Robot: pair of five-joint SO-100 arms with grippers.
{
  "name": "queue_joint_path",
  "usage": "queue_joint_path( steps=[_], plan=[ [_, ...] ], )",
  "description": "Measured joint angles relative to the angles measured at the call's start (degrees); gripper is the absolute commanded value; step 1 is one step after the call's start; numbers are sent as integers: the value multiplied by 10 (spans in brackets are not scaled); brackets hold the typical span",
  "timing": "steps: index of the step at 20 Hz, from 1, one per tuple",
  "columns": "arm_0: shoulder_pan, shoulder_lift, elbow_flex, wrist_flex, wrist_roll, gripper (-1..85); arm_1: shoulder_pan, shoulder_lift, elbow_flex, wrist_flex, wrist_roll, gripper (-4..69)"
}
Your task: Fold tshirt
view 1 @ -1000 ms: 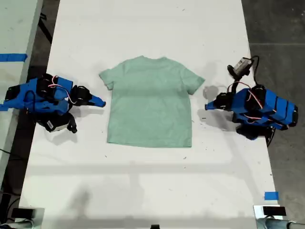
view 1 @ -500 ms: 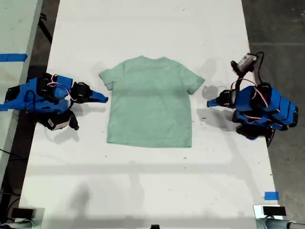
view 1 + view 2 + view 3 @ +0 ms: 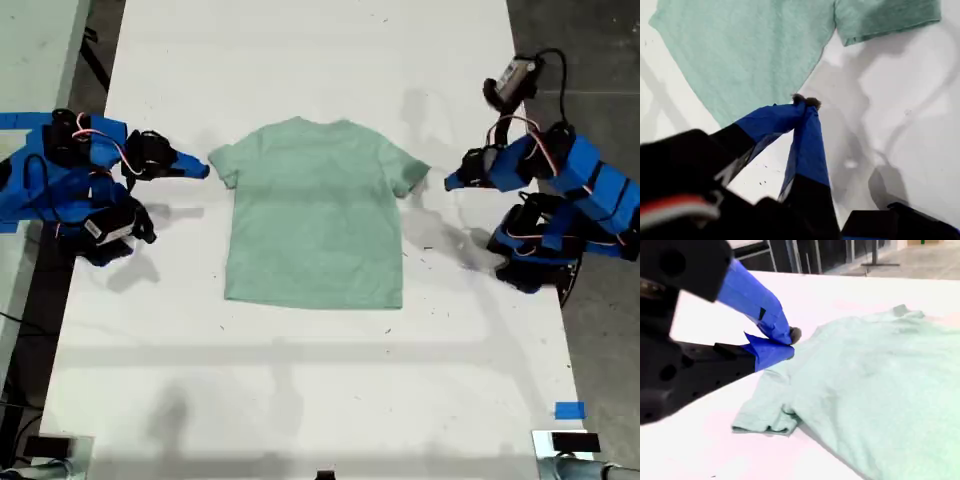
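Both arms have swung toward the exterior view's top since 1 second ago, while the tshirt [image 3: 315,215] stays flat and unfolded mid-table [image 3: 300,400]. My first gripper [image 3: 452,183] hangs near the sleeve on the exterior view's right, jaws together and empty. My second gripper [image 3: 202,169] sits just beside the opposite sleeve, jaws also closed on nothing.
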Motion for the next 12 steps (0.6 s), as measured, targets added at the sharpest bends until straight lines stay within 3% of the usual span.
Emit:
queue_joint_path(
  steps=[6,12],
  plan=[
    [-158,-329,-269,166,164,1,108,-243,-222,89,-131,-12],
    [-283,-541,-401,214,308,1,160,-390,-370,127,-205,-12]
  ],
)
